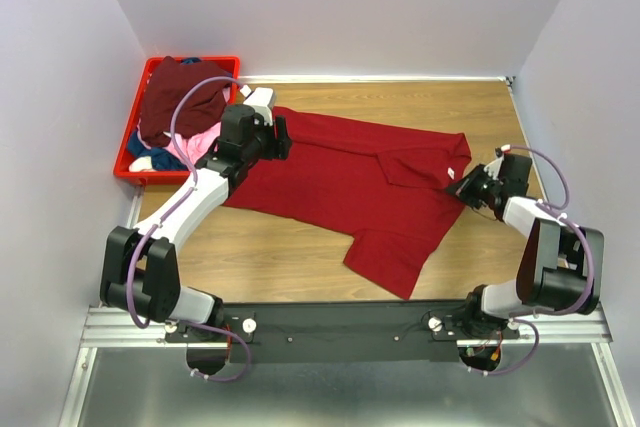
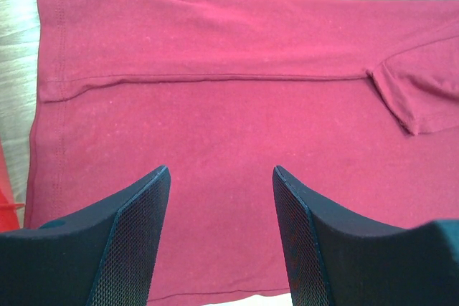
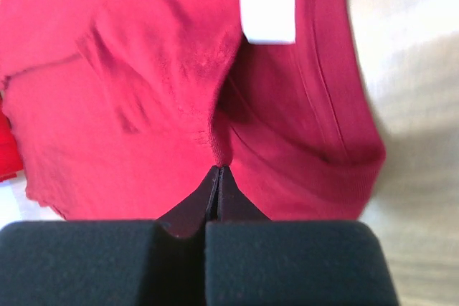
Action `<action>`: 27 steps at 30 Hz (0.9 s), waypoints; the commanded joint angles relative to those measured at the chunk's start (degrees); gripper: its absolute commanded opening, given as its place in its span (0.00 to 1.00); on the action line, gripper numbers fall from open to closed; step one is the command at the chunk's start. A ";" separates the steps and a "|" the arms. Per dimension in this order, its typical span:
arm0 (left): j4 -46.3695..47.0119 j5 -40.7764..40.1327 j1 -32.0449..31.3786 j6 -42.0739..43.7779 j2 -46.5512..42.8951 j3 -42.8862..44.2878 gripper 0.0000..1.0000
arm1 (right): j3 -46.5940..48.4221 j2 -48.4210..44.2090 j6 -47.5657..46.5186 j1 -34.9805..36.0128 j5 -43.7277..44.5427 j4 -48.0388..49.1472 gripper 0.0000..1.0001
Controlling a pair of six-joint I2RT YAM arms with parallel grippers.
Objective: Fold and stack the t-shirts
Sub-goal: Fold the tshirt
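Red t-shirt (image 1: 340, 182) lies spread on the table (image 1: 300, 257); right gripper (image 3: 219, 171) pinches its neck edge (white label (image 3: 267, 11) nearby), left gripper (image 2: 219, 171) hangs over it, fingers apart.

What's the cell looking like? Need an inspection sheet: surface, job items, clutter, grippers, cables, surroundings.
Surface: light wooden table top, wood showing around the shirt.
Job's things: bright red short-sleeved cloth t-shirt spread flat, one sleeve folded onto the body, white neck label showing; heap of dark maroon, pink and blue cloth shirts in the red plastic crate at far left.
Clutter: nothing seen.
Grippers: left gripper open, above the shirt near its hem; right gripper shut, apparently pinching the collar.
Cables: left arm's purple cable loops over the crate; right arm's purple cable loops beside its wrist.
Surroundings: plain pale walls on three sides; metal rail under the arm bases.
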 commanded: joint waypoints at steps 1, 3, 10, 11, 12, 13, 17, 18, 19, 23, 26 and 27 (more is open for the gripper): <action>-0.53 -1.23 -0.09 0.56 0.48 0.45 0.67 | -2.24 -0.94 2.25 0.57 2.05 -5.34 0.01; -0.71 -1.23 -0.09 0.56 0.57 0.62 0.67 | -2.42 -0.15 2.60 0.66 2.93 -5.87 0.01; -1.15 -1.23 -0.09 0.56 0.92 0.71 0.67 | -0.05 1.44 3.22 1.19 7.86 -9.55 0.07; -1.23 -1.23 -0.09 0.56 0.92 0.71 0.67 | 1.26 1.09 1.91 2.23 9.25 -9.99 0.14; -1.23 -1.23 -0.09 0.56 1.09 0.80 0.67 | 2.14 0.56 1.03 3.29 10.31 -10.61 0.20; -1.23 -1.23 -0.09 0.56 1.18 0.80 0.67 | 3.11 -0.75 0.24 4.52 13.63 -12.18 0.30; -1.50 -1.23 -0.09 0.56 1.62 1.15 0.67 | 8.03 -3.31 -3.63 13.47 20.41 -14.22 0.40; -1.58 -1.23 0.00 0.56 1.54 1.24 0.67 | 9.52 -3.31 -4.68 17.15 21.56 -14.22 0.41; -1.59 -1.23 -0.09 0.56 1.62 1.24 0.67 | 10.32 -3.23 -5.48 18.84 22.79 -14.22 0.41; -1.76 -1.23 -0.09 0.56 1.54 1.15 0.67 | 14.53 0.98 -9.78 28.93 27.63 -14.22 0.41; -1.94 -1.23 -0.09 0.56 1.45 1.24 0.67 | 17.88 6.34 -12.60 33.95 31.57 -14.31 0.41; -2.02 -1.23 -0.09 0.56 1.36 1.24 0.67 | 18.67 8.79 -14.08 35.10 32.72 -14.31 0.41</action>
